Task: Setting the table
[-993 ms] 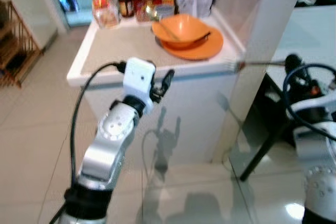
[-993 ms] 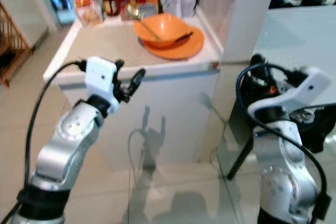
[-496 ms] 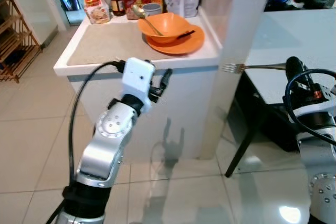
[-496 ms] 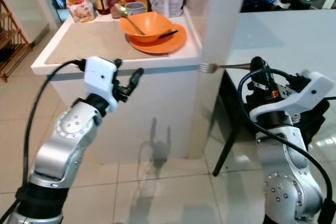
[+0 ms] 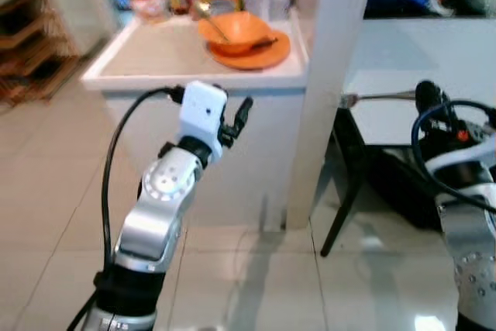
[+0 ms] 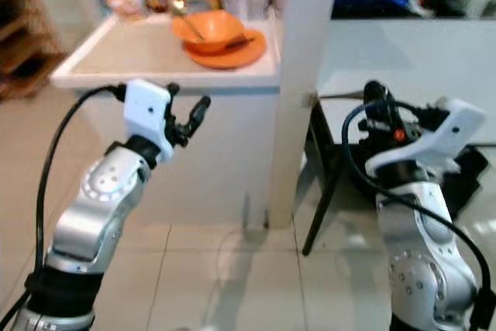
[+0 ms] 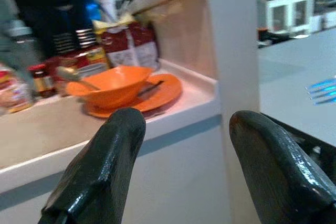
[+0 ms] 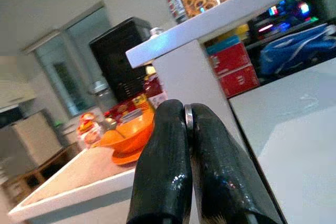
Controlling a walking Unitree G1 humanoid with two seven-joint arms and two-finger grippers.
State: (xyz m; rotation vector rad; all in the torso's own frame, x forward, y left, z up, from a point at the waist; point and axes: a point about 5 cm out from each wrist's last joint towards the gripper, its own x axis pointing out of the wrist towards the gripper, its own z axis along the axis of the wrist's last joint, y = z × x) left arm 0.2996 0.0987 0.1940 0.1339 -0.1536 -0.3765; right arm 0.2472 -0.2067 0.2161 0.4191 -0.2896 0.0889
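Robot held a fork near a kitchen counter.
The fork [image 5: 372, 98] was pinched flat in the right gripper [image 8: 188, 124], tines toward the white pillar [image 5: 318, 91]. An orange bowl [image 5: 232, 29] sat beyond the left gripper [image 7: 184, 145], whose fingers were spread.

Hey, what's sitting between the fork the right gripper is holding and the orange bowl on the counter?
A white pillar stands between the fork and the orange bowl, clear in the left eye view.
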